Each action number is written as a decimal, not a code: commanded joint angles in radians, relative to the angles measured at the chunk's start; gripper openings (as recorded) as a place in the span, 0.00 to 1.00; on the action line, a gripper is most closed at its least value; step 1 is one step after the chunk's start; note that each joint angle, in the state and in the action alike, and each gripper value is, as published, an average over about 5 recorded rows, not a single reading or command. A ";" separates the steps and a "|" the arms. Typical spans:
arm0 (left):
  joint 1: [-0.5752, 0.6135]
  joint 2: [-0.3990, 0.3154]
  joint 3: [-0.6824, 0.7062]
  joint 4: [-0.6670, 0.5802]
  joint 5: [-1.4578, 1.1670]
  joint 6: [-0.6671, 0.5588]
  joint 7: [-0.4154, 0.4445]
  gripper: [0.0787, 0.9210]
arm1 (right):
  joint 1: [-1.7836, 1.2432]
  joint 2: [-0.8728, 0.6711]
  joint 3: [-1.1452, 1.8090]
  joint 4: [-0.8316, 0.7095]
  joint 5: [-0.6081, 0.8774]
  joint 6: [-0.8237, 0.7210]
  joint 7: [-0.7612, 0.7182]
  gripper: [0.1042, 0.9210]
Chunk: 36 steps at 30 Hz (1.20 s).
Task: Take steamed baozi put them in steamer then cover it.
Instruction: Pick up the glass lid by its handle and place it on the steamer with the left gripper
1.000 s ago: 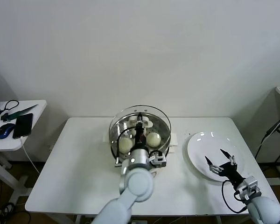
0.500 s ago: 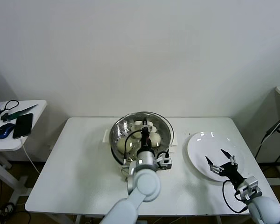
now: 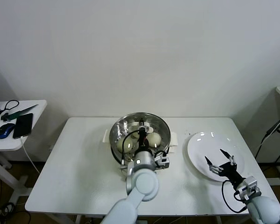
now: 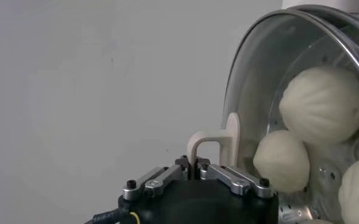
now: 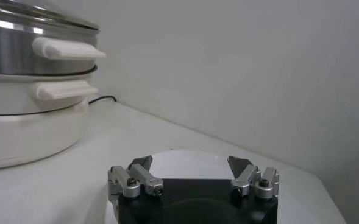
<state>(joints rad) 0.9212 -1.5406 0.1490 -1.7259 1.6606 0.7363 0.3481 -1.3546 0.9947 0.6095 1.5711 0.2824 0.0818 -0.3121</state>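
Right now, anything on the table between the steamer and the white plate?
Nothing. In the head view, only bare tabletop lies between the steamer and the white plate; the steamer's white side handle points toward that gap. The right wrist view shows the same.

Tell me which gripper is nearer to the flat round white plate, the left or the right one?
The right. The right gripper hovers open over the flat round white plate. The left gripper is away at the shiny steel steamer, shut on the glass lid's white handle.
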 commanded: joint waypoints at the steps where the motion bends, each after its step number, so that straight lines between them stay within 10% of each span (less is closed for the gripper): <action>1: 0.008 -0.004 -0.010 0.010 -0.003 0.025 -0.018 0.08 | -0.002 0.001 0.002 -0.002 -0.003 0.003 -0.002 0.88; 36: 0.025 0.009 -0.006 -0.001 -0.037 0.009 -0.043 0.10 | 0.001 0.005 0.007 -0.009 -0.009 0.010 -0.011 0.88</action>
<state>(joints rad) 0.9406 -1.5379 0.1420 -1.7037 1.6396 0.7356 0.2905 -1.3543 0.9997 0.6153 1.5629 0.2735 0.0925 -0.3232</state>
